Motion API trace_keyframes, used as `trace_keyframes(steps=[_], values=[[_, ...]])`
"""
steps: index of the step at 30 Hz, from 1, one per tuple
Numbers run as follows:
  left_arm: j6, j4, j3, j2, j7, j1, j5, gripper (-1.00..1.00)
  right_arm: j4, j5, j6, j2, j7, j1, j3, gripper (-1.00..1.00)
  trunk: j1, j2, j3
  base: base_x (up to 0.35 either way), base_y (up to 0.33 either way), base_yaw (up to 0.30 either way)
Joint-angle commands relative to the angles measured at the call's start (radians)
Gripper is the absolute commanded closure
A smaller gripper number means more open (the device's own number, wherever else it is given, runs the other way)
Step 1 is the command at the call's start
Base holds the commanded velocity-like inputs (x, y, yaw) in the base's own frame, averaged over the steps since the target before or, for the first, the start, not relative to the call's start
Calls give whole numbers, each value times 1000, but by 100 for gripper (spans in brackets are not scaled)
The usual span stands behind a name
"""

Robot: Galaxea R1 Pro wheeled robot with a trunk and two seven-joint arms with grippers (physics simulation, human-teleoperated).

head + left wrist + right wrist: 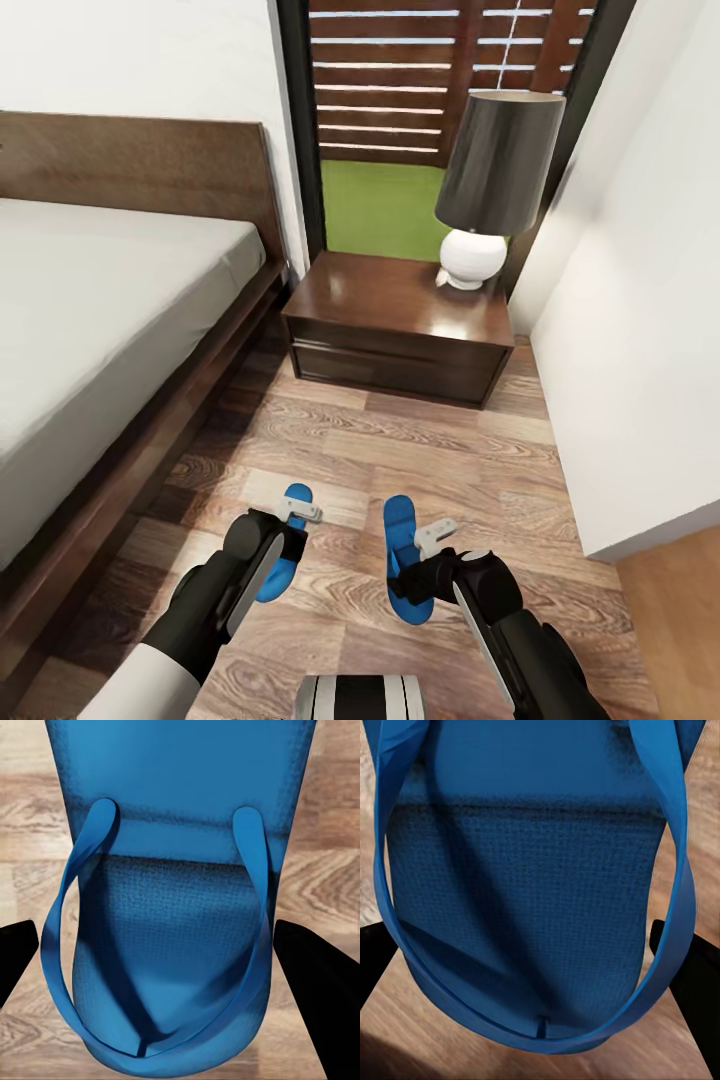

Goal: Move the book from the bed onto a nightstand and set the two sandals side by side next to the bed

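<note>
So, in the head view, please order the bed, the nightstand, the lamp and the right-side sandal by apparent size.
1. bed, largest
2. nightstand
3. lamp
4. right-side sandal, smallest, though partly hidden behind the right gripper.

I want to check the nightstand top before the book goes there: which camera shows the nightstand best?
The head view: the nightstand stands whole beside the bed, with a lamp on its far right corner. Both wrist views look down at blue sandals held above the wood floor, nothing of the nightstand.
</note>
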Motion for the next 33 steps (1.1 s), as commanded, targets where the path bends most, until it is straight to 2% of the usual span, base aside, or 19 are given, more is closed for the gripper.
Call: trace_keyframes(steps=[1, 14, 33], values=[[3, -1, -2, 0, 10, -1, 10, 100, -1, 10, 4, 0, 8, 0, 0, 100, 0, 0, -2, 0, 0, 109], [3, -1, -3, 0, 10, -1, 10, 100, -1, 11, 4, 0, 9, 0, 0, 100, 0, 0, -19, 0, 0, 100], [3, -5, -1, 0, 0, -1, 25, 100, -1, 9, 4, 0, 15, -1, -3, 100, 0, 0, -22, 0, 0, 12]])
